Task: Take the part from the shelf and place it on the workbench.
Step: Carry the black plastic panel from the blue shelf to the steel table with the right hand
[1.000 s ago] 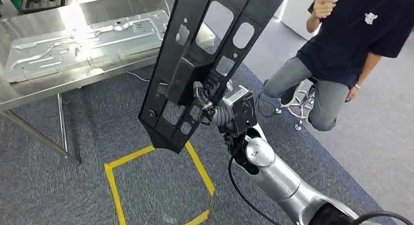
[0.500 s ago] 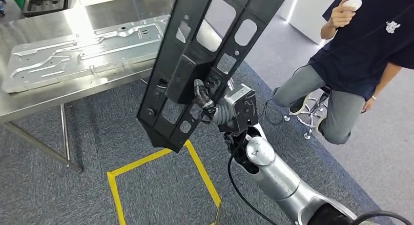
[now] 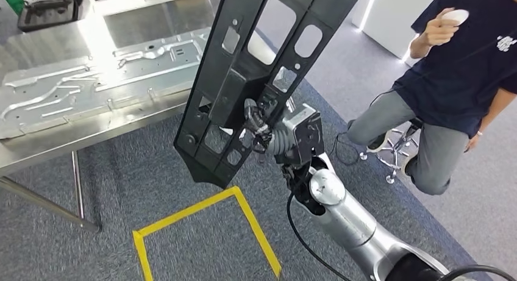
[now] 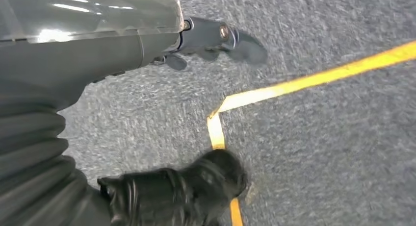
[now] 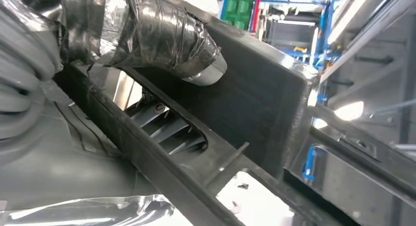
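Observation:
A long black part [image 3: 256, 67] with several cut-out windows hangs tilted in front of me, its lower tip above the carpet. My right hand [image 3: 256, 125] grips it near a raised block at its middle. In the right wrist view a taped thumb [image 5: 162, 35] presses on the part [image 5: 255, 103]. The steel workbench [image 3: 61, 144] stands to the left, beyond the part's lower end. My left hand [image 4: 206, 113] hangs over the carpet, thumb and dark fingers apart, holding nothing.
A stamped silver panel [image 3: 91, 86] lies on the workbench and a black tray [image 3: 49, 7] sits at its far corner. Yellow tape [image 3: 201, 214] marks a square on the carpet. A person [image 3: 463, 67] sits on a stool [image 3: 396, 147] at the right.
The whole picture has shifted, so the camera has moved: the workbench sits lower and nearer, the person farther right. The part stays in my right hand at the same tilt.

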You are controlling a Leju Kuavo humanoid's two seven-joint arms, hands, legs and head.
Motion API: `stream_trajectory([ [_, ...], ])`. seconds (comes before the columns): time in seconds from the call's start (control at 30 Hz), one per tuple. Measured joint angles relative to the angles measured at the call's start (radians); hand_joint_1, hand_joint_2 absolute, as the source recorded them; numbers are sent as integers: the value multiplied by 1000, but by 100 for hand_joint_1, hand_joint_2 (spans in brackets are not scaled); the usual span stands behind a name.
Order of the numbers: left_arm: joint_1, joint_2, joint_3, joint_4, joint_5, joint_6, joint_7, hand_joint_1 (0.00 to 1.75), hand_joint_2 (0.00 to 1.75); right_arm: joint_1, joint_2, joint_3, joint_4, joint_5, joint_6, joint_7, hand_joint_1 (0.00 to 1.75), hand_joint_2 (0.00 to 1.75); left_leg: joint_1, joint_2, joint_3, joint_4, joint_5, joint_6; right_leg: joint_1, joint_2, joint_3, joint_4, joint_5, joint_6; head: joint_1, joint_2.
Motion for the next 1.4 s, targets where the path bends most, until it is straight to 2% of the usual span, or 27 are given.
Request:
stream_trajectory([
  [0.07, -6, 1, 0, 0, 0, 0, 0, 0, 175, -2, 0, -3, 1, -2, 0, -1, 175, 175, 4, 0, 37, -25, -8, 8, -2, -2, -10, 44, 20, 8, 0, 0],
  [0.13, -11, 2, 4, 0, 0, 0, 0, 0, 175, -4, 0, -7, 1, -2, -1, -3, 175, 175, 10, -1, 72, -39, -20, 15, -3, -3, -81, 149, 24, 14, 1, 0],
  [0.2, -12, 2, 8, 0, 0, -1, 0, 0, 175, -1, 0, -8, 3, 4, -3, -3, 175, 175, 11, -3, 97, -43, -43, 18, -3, -4, -173, 250, -23, 22, 1, 0],
  [0.23, -10, 2, 10, 0, -1, -2, 0, 0, 175, 1, 0, -8, 4, 10, -4, -2, 175, 175, 12, -4, 111, -42, -56, 17, -3, -5, -209, 271, -54, 27, 1, 0],
  [0.27, -8, 1, 10, 0, -1, -3, 1, 0, 175, 3, 0, -8, 5, 18, -4, -1, 175, 175, 14, -6, 127, -42, -69, 16, -4, -5, -232, 266, -74, 30, 1, 0],
  [0.3, -6, 0, 11, 0, -2, -3, 2, 0, 175, 3, 0, -9, 6, 25, -5, 1, 175, 175, 16, -9, 146, -41, -85, 13, -5, -6, -243, 234, -68, 33, 1, 0],
  [0.33, -5, -1, 11, 0, -2, -4, 2, 0, 175, 3, 0, -9, 7, 31, -5, 3, 175, 175, 19, -10, 165, -40, -101, 8, -5, -8, -246, 183, -28, 36, 1, 0],
  [0.37, -5, -2, 11, 0, -3, -4, 3, 0, 175, 4, 0, -9, 8, 36, -5, 4, 175, 175, 20, -12, 181, -36, -119, 2, -7, -9, -247, 118, 45, 38, 2, 0],
  [0.43, -6, -3, 13, 0, -3, -4, 4, 0, 175, 6, 0, -9, 12, 43, -6, 7, 175, 175, 19, -17, 200, -28, -154, -11, -6, -9, -244, 37, 160, 29, 0, 0],
  [0.47, -7, -3, 13, 0, -3, -3, 5, 0, 175, 8, 0, -9, 13, 46, -5, 9, 175, 175, 18, -18, 206, -25, -164, -18, -5, -9, -243, 23, 183, 19, 0, 0],
  [0.53, -10, -2, 14, 0, -4, -3, 6, 0, 175, 9, 0, -9, 12, 50, -5, 12, 175, 175, 18, -17, 211, -15, -168, -29, -2, -10, -228, 24, 170, 0, 0, 0],
  [0.6, -12, -2, 14, 0, -5, -3, 5, 0, 175, 5, -1, -9, 12, 50, -6, 13, 175, 175, 21, -12, 182, 50, -152, -39, -6, -14, -203, 14, 154, -14, -1, 0],
  [0.67, -12, -3, 14, 0, -5, -3, 6, 0, 175, 4, -1, -9, 12, 50, -5, 14, 175, 175, 25, -7, 104, 165, -163, -49, -7, -15, -173, 3, 137, -21, -3, 0],
  [0.73, -9, -4, 14, 0, -5, -3, 6, 0, 175, 5, -1, -9, 12, 50, -5, 14, 175, 175, 27, -4, 22, 243, -225, -53, -7, -14, -142, -2, 115, -21, -3, 0],
  [0.77, -8, -4, 14, 0, -5, -3, 6, 0, 175, 6, -1, -9, 12, 50, -5, 14, 175, 175, 27, -3, -5, 247, -253, -53, -6, -14, -124, -3, 101, -20, -3, 0],
  [0.8, -6, -4, 14, 0, -5, -3, 6, 0, 175, 6, -1, -9, 12, 49, -5, 14, 175, 175, 27, -2, -20, 226, -259, -51, -5, -14, -103, -4, 86, -19, -3, 0],
  [0.83, -5, -4, 14, 0, -5, -3, 6, 0, 175, 6, -1, -9, 12, 48, -6, 14, 175, 175, 26, -2, -26, 183, -233, -46, -4, -14, -83, -4, 70, -18, -3, 0],
  [0.93, 1, -2, 14, 0, -5, -4, 6, 0, 175, 5, 0, -9, 15, 45, -6, 12, 175, 175, 16, -1, -22, 34, -26, -22, 0, -9, -35, -4, 26, -8, -3, 0],
  [0.97, 3, -2, 15, -1, -4, -4, 6, 0, 175, 5, 0, -9, 16, 45, -6, 11, 175, 175, 12, -1, -17, 12, 13, -15, 0, -7, -23, -2, 15, -2, -3, 0],
  [1.03, -1, -2, 15, -1, -5, -4, 5, 0, 175, 3, 1, -9, 17, 43, -6, 9, 175, 175, 8, -1, 7, 2, 9, -7, 0, -4, -6, 10, 12, 11, -3, 0],
  [1.1, -9, -2, 15, -1, -5, -4, 5, 0, 175, 0, 1, -10, 17, 40, -6, 7, 175, 175, 10, -2, 37, -14, -3, 2, -2, -7, -19, 56, 14, 19, -2, 0],
  [1.17, -14, -2, 16, -1, -6, -4, 5, 0, 175, -2, 1, -11, 18, 36, -4, 6, 175, 175, 12, -4, 61, -23, -17, 11, -3, -8, -82, 154, -12, 23, -1, 0],
  [1.23, -14, -1, 16, -1, -6, -5, 6, 0, 175, 0, 2, -11, 18, 32, -3, 5, 175, 175, 11, -8, 77, -23, -34, 15, -2, -8, -167, 251, -62, 26, -1, 0],
  [1.27, -13, -1, 16, -1, -7, -6, 6, 0, 175, 2, 2, -11, 19, 30, -2, 5, 175, 175, 10, -10, 88, -23, -45, 14, -1, -8, -198, 268, -77, 28, -1, 0],
  [1.3, -11, -2, 16, -1, -7, -6, 6, 0, 175, 3, 1, -11, 19, 29, -2, 5, 175, 175, 9, -13, 101, -22, -57, 13, -1, -8, -217, 256, -72, 28, -1, 0],
  [1.33, -9, -2, 17, -1, -8, -6, 6, 0, 175, 4, 1, -11, 20, 28, -2, 5, 175, 175, 9, -16, 117, -22, -70, 12, -1, -8, -222, 215, -43, 26, -1, 0],
  [1.4, -7, -5, 17, -1, -10, -6, 6, 0, 175, 4, 1, -12, 22, 28, -1, 4, 175, 175, 9, -18, 146, -19, -97, 6, 3, -8, -217, 95, 74, 19, -2, 0],
])
